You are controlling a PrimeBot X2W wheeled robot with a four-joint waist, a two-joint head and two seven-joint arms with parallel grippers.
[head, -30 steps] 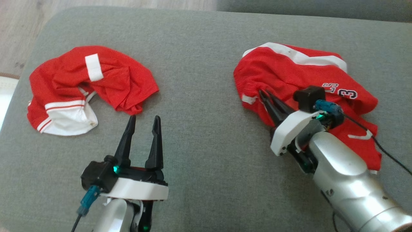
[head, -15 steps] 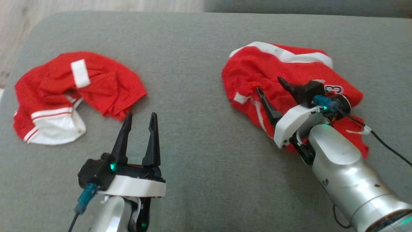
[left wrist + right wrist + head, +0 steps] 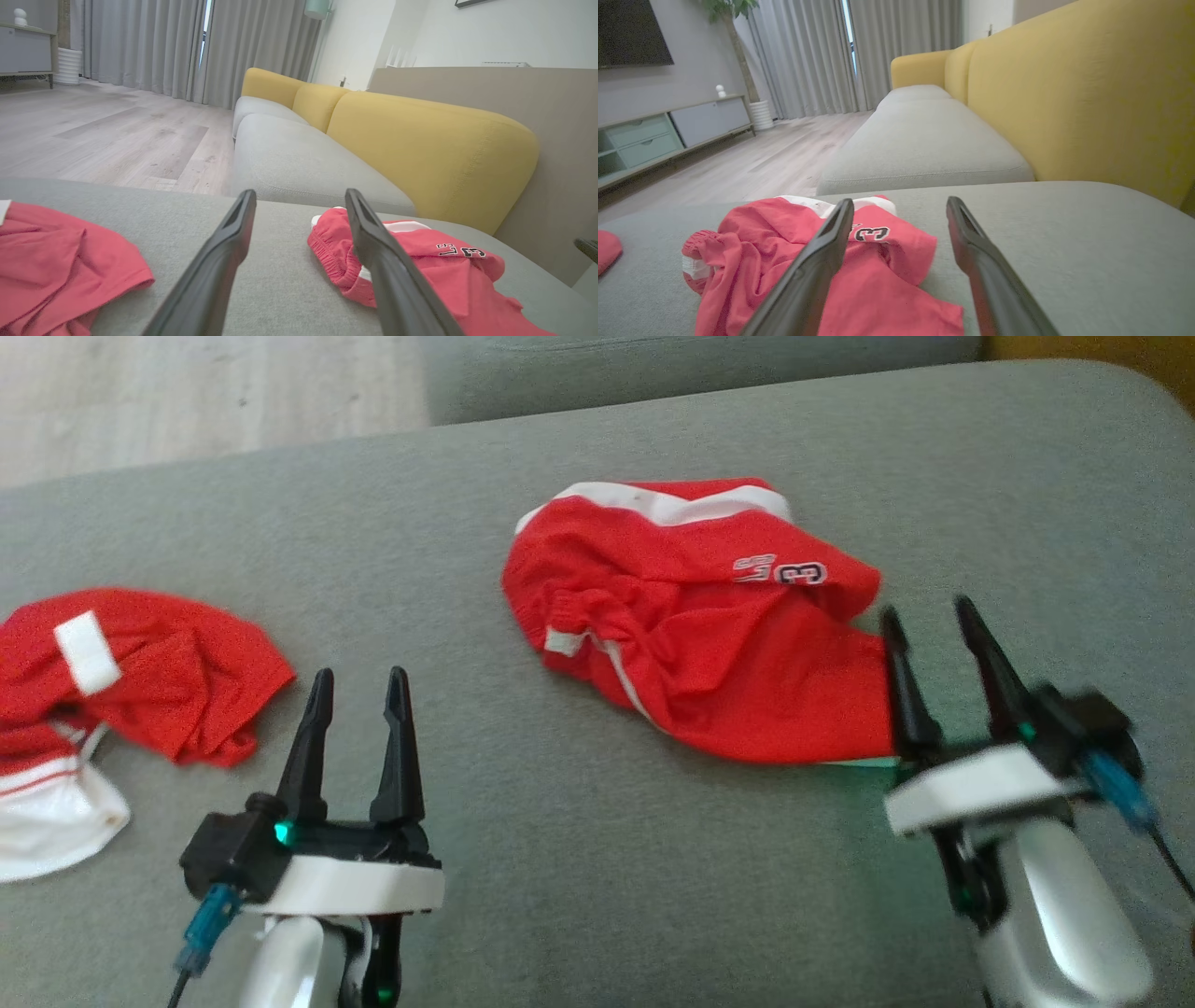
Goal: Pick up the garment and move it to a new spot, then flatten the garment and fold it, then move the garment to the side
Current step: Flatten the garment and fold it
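Note:
The garment (image 3: pixel 691 625) is a crumpled red pair of shorts with white trim and a number print, lying on the grey cushion (image 3: pixel 579 859). My right gripper (image 3: pixel 926 609) stands open just off its right edge with nothing between its fingers. In the right wrist view the garment (image 3: pixel 887 280) lies under and left of the open right gripper (image 3: pixel 900 202). My left gripper (image 3: pixel 359 677) is open and empty over bare cushion, left of the garment. In the left wrist view the garment (image 3: pixel 420 261) lies to the right, partly behind one finger of the open left gripper (image 3: pixel 301 193).
A second red and white garment (image 3: pixel 140 672) lies crumpled at the cushion's left end. A yellow backrest (image 3: pixel 1064 93) rises along the right. Another grey seat (image 3: pixel 920 154) continues beyond. Wooden floor (image 3: pixel 187 401) lies past the far-left edge.
My right gripper has opened, let go of the garment and drawn back to its right edge. The head camera has turned, so the whole picture has slid left.

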